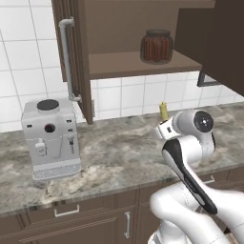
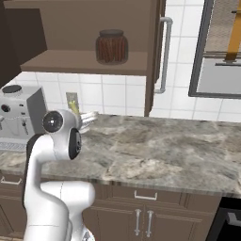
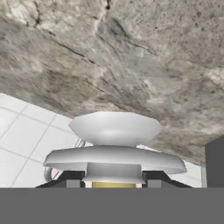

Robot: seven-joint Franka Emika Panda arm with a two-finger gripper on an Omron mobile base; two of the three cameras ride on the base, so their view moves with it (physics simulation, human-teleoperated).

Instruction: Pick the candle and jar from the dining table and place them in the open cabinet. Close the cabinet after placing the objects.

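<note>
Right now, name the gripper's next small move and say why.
Probably lift the candle up toward the open cabinet: the gripper is shut on it above the counter, below the shelf where the jar already sits.

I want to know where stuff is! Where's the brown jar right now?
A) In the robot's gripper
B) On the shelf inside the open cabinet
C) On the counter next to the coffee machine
B: the jar stands on the shelf of the open cabinet, above the counter, while the gripper is shut on the candle.
</note>
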